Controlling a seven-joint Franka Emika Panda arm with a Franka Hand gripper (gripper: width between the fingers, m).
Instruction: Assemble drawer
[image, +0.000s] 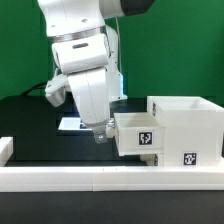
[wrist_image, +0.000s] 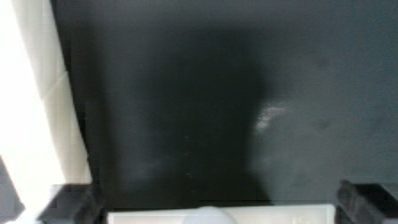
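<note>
Tray (image: 137, 137) | partly inside housing (image: 190, 125) | tool (image: 103, 134) at outer end

Low frontal exterior view across the rail (image: 60, 178); wrist view close, straight down onto dark table (wrist_image: 196, 90).

The arm (image: 82, 60) reaches steeply down — its gripper (image: 101, 134) low, jaws' spread hidden.

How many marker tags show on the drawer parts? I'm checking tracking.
4: one black-and-white square marker tag on the small white plastic tray's front, three more tags on the tall white housing. Others may be hidden.
</note>
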